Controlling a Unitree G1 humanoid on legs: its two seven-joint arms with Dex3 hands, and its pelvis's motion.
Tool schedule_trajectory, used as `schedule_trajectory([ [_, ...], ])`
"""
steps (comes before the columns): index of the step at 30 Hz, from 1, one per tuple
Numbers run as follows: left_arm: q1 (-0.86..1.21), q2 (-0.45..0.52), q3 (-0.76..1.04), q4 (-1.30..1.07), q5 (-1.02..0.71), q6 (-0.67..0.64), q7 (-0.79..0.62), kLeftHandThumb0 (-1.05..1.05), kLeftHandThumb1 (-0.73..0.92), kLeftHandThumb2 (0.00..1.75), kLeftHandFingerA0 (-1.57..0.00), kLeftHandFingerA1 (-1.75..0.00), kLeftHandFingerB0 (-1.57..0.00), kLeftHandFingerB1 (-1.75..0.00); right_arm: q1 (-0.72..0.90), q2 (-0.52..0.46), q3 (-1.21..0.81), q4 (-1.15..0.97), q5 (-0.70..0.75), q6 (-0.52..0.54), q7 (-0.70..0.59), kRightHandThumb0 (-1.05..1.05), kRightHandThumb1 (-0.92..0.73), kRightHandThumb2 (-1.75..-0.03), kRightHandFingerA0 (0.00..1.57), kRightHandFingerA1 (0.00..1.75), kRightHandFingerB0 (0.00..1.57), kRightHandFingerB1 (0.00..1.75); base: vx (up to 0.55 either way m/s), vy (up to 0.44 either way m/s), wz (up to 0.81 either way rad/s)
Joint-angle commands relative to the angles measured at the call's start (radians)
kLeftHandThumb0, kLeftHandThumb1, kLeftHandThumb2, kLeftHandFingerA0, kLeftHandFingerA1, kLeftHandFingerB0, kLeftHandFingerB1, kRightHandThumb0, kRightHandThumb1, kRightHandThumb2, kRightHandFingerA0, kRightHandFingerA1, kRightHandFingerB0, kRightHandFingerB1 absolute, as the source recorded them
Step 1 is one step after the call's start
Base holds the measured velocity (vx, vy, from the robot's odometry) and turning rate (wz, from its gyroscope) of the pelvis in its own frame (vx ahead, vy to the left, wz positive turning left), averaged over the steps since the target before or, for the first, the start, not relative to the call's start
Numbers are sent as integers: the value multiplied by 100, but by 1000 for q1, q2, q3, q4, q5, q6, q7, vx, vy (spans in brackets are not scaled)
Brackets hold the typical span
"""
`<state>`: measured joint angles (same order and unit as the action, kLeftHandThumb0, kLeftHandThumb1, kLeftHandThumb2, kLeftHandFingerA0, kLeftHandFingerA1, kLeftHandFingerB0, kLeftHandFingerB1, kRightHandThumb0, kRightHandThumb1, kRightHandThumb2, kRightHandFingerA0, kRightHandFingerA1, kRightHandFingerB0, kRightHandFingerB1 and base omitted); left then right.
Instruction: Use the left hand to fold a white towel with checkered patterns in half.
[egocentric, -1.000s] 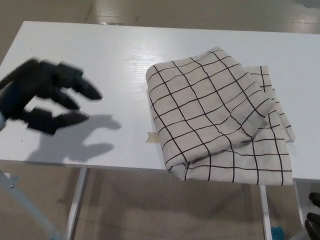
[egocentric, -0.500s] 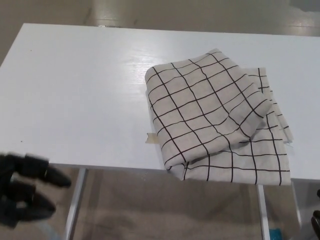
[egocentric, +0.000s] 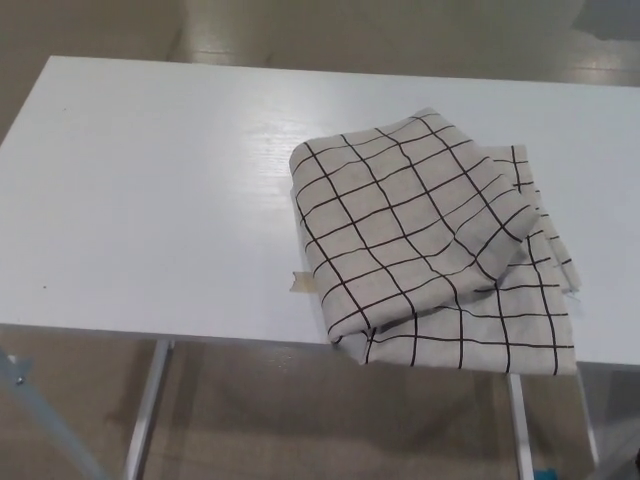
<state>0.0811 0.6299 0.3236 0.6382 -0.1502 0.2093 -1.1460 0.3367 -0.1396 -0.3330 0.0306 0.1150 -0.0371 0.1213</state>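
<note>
Towel position first: the white cloth towel with a black checkered grid (egocentric: 425, 240) lies folded on the white rectangular table (egocentric: 160, 190), occupying the area from centre toward 4 o'clock in the head view. You will note two layers. The upper layer sits skewed on the lower one, its corners pointing roughly to 12 and 6 o'clock, while the lower layer shows beyond it along the 3 to 5 o'clock side. The near edge of the cloth hangs slightly over the table's front edge at 5 o'clock. Edges of the two layers do not line up.

A small beige tape tab (egocentric: 301, 282) sits on the tabletop touching the towel's 9 o'clock edge. Grey metal table legs (egocentric: 145, 415) show below the front edge over a tan floor (egocentric: 300, 420).

Neither of your robot's hands appears in the view, so you cannot tell whether either one is released or clenched.
</note>
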Motion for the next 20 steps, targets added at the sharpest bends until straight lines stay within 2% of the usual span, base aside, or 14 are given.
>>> schedule_trajectory([
  [1, 44, -84, 106, 144, -69, -163, 165, -24, 40, 56, -74, -47, -74, -45, 79, 53, 47, 27, 1, 28, -4, -27, -51, -55, 51, 57, 58, 52, 0, 0, 0],
  [2, 51, -128, 115, 132, -36, -240, 289, -24, 40, 56, -74, -47, -74, -45, 84, 57, 56, 38, -2, 21, 0, -27, -51, -55, 51, 57, 58, 52, 0, 0, 0],
  [3, 59, -155, 116, 110, -13, -263, 361, -18, 42, 53, -72, -43, -72, -42, 86, 58, 63, 42, -7, 18, 1, -27, -51, -55, 51, 57, 58, 52, 0, 0, 0],
  [4, 70, -192, 114, 75, 20, -282, 458, -28, 40, 58, -69, -46, -68, -45, 88, 60, 73, 46, -14, 15, 1, -27, -51, -55, 51, 57, 58, 52, 0, 0, 0],
  [7, 69, -254, 111, 55, 62, -316, 598, -20, 46, 55, -65, -40, -65, -40, 83, 54, 86, 66, -24, 15, 2, -26, -51, -55, 51, 56, 58, 51, 0, 0, 0],
  [14, 37, -312, 71, 78, 134, -396, 747, -23, 47, 55, -53, -37, -56, -37, 53, 22, 95, 85, -34, 41, 10, -25, -52, -55, 49, 55, 54, 49, 0, 0, 0],
  [20, 24, -302, 68, 95, 143, -423, 757, -27, 47, 55, -52, -37, -55, -37, 26, 18, 92, 84, -32, 56, -2, -25, -52, -55, 49, 56, 54, 49, 0, 0, 0],
])
